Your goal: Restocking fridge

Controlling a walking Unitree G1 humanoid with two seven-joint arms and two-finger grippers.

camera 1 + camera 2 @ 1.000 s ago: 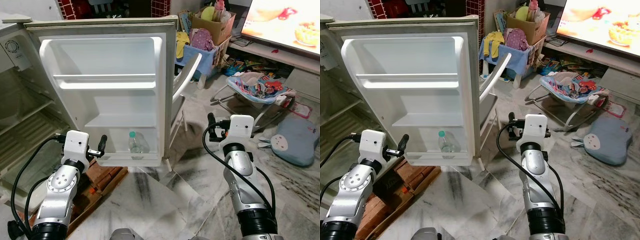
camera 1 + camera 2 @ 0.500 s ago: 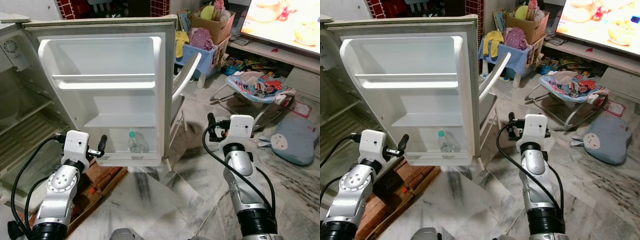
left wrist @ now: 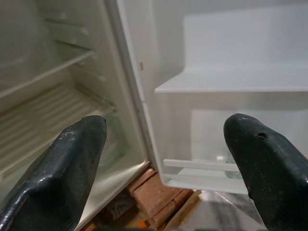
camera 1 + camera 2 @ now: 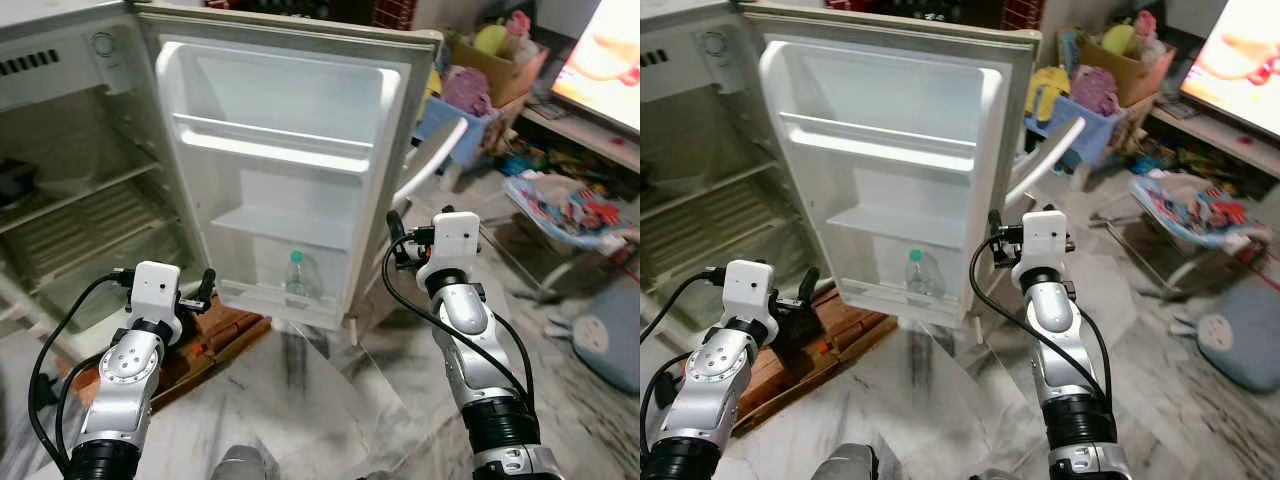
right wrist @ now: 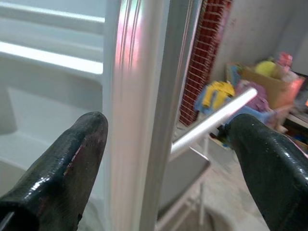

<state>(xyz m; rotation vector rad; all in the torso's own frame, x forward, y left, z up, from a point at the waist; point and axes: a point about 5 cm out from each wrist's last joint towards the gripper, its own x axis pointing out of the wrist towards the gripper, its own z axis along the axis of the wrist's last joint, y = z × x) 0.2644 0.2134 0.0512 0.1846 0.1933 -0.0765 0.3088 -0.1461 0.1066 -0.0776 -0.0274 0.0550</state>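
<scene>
Marble floor lies nearest us, streaked grey, in front of an open fridge whose door swings wide toward us. We use that door as our landmark. Our left gripper hovers just short of the door's lower hinge-side corner, fingers spread wide and holding nothing. Our right gripper hovers close to the door's free edge, its fingers also spread apart, the edge showing between them without contact. Below the door's hinge side, bricks sit on the floor under the cabinet. Inside the door, a clear water bottle with a green cap stands upright in the bottom shelf. Beyond the door's free edge stands a white chair, and farther back, a blue basket of clothes, a cardboard box and a baby bouncer.
</scene>
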